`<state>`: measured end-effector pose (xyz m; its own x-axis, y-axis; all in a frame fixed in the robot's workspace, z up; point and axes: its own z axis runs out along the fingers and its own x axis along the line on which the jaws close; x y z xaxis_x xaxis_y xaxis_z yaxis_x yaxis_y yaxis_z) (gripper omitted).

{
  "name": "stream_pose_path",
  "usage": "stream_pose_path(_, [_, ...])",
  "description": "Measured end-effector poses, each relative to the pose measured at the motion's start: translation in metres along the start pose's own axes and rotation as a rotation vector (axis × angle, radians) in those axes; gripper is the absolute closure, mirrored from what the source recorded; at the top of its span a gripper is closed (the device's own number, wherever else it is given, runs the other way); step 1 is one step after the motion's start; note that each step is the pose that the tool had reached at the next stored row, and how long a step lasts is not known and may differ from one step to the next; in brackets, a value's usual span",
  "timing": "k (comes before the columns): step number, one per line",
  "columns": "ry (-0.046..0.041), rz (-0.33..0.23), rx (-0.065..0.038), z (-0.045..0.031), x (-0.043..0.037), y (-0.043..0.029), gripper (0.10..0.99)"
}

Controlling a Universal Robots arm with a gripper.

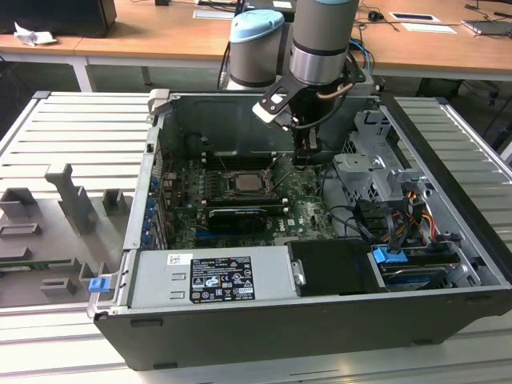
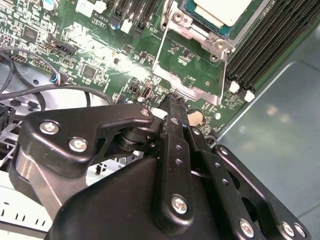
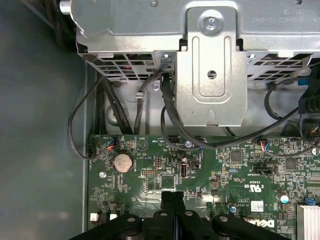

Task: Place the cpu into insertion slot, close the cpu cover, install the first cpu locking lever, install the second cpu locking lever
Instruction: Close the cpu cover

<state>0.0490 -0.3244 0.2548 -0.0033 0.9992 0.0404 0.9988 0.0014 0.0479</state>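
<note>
Inside the case (image 1: 280,332), at eight o'clock from the gripper (image 1: 306,156), clenched on nothing, in the exterior view: cpu (image 1: 244,182) seated in insertion slot (image 1: 229,184); in the second wrist view, cpu cover (image 2: 200,90) lying open between slot and closed tips.

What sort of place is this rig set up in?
Probably a robotics lab or office workshop: an open desktop computer case lies on a slatted metal workbench, with wooden office desks behind.

the grey arm (image 1: 322,36) reaches straight down. in the first wrist view its black gripper (image 3: 173,196) has both jaws pressed tight together.
</note>
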Motion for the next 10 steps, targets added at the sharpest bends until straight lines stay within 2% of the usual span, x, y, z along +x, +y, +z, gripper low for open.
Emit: stream_pose_path(10, [0.0000, 0.000, 0.000, 0.0003, 0.0001, -0.0060, 0.980])
